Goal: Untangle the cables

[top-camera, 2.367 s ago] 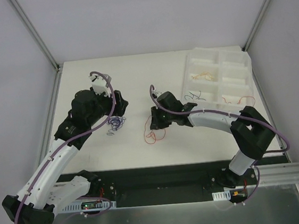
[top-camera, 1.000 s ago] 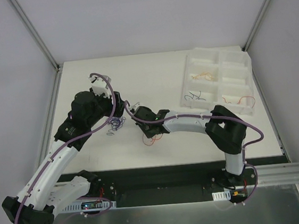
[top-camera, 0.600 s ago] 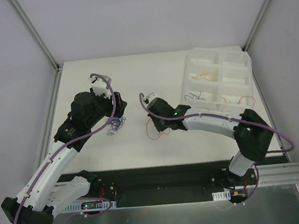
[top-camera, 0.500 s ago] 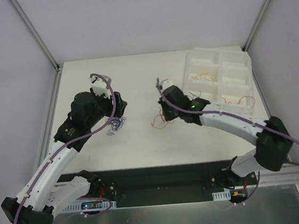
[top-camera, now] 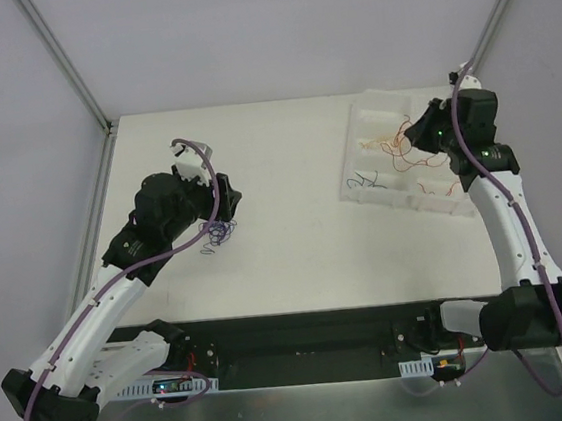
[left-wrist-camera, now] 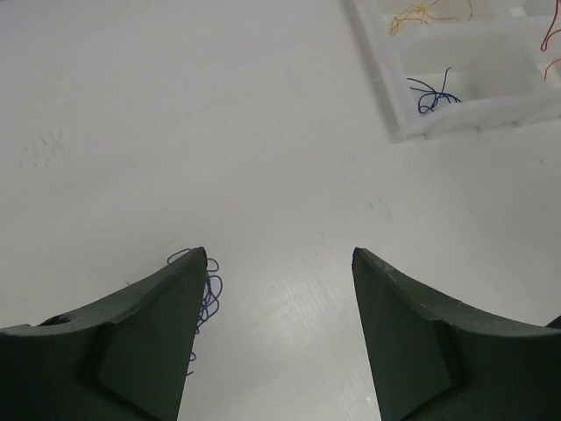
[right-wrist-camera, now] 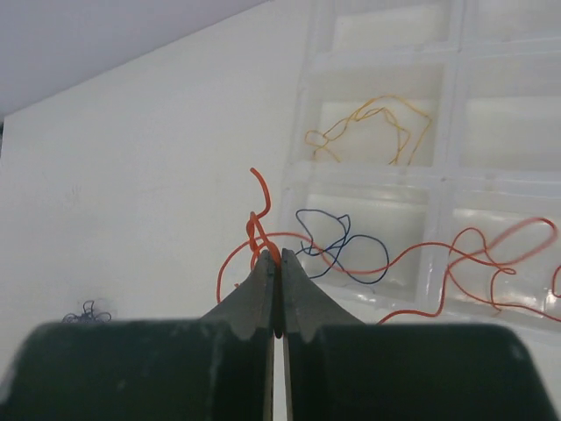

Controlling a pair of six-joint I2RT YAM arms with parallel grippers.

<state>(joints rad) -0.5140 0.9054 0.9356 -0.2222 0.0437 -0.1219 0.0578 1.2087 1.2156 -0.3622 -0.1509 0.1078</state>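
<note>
My right gripper (top-camera: 420, 136) (right-wrist-camera: 274, 256) hangs over the white tray (top-camera: 363, 111) at the back right, shut on a thin red cable (right-wrist-camera: 255, 219) (top-camera: 405, 155). Its loops dangle across the tray's left compartments. On the table left of centre lies a small purple-blue tangle of cables (top-camera: 218, 231) (left-wrist-camera: 209, 290) (right-wrist-camera: 88, 313). My left gripper (top-camera: 227, 198) (left-wrist-camera: 279, 253) hovers open high over the table with nothing between its fingers. The left fingertip (left-wrist-camera: 195, 260) hides part of the tangle.
The tray (right-wrist-camera: 456, 96) (left-wrist-camera: 390, 83) holds an orange wire (right-wrist-camera: 368, 127) (top-camera: 386, 142), a dark blue wire (right-wrist-camera: 337, 241) (left-wrist-camera: 431, 95) and another red strand (right-wrist-camera: 495, 263) (top-camera: 440, 189) in separate compartments. Metal frame posts (top-camera: 64, 62) stand at the table's back corners.
My right arm has swung from the table's middle to the tray at the back right, carrying the red cable off the table. The left arm has not moved.
</note>
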